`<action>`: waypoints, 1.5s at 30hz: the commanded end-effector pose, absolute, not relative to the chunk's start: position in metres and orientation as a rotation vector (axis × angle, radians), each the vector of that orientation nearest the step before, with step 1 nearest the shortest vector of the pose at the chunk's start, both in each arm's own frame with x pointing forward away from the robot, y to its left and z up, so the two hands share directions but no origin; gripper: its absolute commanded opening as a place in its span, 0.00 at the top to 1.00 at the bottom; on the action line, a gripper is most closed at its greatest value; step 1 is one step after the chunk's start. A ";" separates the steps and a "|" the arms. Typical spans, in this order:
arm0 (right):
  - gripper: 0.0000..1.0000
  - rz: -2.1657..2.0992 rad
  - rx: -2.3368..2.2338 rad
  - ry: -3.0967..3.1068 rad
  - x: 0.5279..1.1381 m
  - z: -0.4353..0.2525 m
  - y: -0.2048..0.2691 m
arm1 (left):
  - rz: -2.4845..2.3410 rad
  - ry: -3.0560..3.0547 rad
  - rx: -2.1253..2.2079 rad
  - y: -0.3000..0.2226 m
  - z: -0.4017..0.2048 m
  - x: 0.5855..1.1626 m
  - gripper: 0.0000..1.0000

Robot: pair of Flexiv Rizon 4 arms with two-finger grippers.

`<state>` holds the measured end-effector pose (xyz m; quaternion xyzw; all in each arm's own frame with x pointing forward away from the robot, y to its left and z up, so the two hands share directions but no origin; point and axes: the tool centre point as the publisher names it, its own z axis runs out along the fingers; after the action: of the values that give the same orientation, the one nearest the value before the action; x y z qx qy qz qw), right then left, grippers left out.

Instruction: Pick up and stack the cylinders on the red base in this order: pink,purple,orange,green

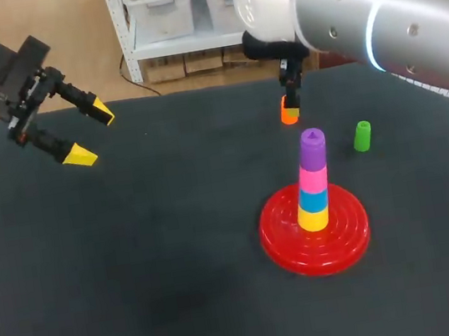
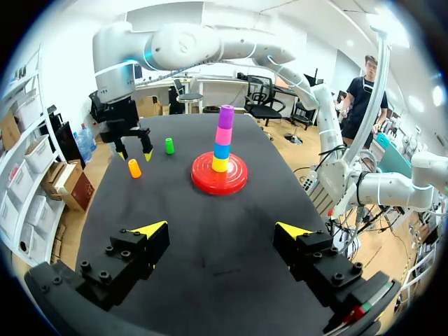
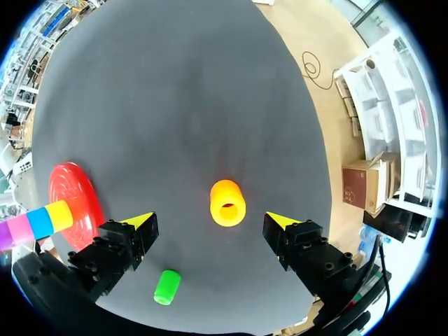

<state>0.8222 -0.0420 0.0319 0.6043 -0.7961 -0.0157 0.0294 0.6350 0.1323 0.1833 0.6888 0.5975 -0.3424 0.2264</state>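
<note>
Right gripper (image 3: 210, 221) – fingers wide, holding nothing, above orange cylinder (image 3: 227, 203) on table (image 1: 139, 274) | left gripper (image 1: 91, 135) – wide, nothing held, well apart | red base (image 1: 283, 248): purple cylinder (image 1: 313, 146) topmost | green cylinder (image 1: 362, 136) near base

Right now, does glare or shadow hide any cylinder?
Head view: no glare, but the right pincer overlaps the orange cylinder. Left wrist view: stack evenly lit. Right wrist view: orange cylinder clear, green cylinder unshaded.

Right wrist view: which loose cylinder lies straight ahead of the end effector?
The orange cylinder, centred ahead of it; the green cylinder sits off beside one finger.
</note>
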 end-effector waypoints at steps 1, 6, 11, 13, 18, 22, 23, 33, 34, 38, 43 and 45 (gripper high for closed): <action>0.17 -0.061 1.851 -2.454 0.831 0.030 -0.041 | -0.948 1.645 1.903 0.133 0.183 0.637 0.00; 0.18 -0.058 1.841 -2.464 0.833 0.029 -0.042 | -0.948 1.645 1.903 0.133 0.183 0.637 0.00; 0.21 -0.053 1.838 -2.463 0.833 0.026 -0.042 | -0.948 1.645 1.903 0.133 0.183 0.637 0.00; 0.18 -0.046 1.837 -2.462 0.834 0.026 -0.042 | -0.948 1.645 1.903 0.133 0.183 0.637 0.00; 0.19 -0.033 1.843 -2.456 0.836 0.026 -0.039 | -0.948 1.645 1.903 0.133 0.183 0.637 0.00; 0.22 -0.032 1.849 -2.452 0.836 0.026 -0.037 | -0.948 1.645 1.903 0.133 0.183 0.637 0.00; 0.24 -0.033 1.850 -2.452 0.836 0.026 -0.036 | -0.948 1.645 1.903 0.133 0.183 0.637 0.00; 0.64 -0.026 1.843 -2.447 0.834 0.024 -0.034 | -0.948 1.645 1.903 0.133 0.183 0.637 0.00; 0.65 -0.025 1.841 -2.447 0.834 0.023 -0.034 | -0.948 1.645 1.903 0.133 0.183 0.637 0.00; 0.98 -0.005 1.820 -2.459 0.833 0.022 -0.035 | -0.948 1.645 1.903 0.133 0.183 0.637 0.00; 1.00 0.026 1.798 -2.493 0.834 0.033 -0.038 | -0.948 1.645 1.903 0.133 0.183 0.637 0.00; 1.00 0.034 1.805 -2.502 0.834 0.040 -0.040 | -0.948 1.645 1.903 0.133 0.183 0.637 0.00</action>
<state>0.8329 -0.0400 0.0314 0.5850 -0.8105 0.0130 0.0261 0.6350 0.1323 0.1833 0.6888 0.5975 -0.3424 0.2264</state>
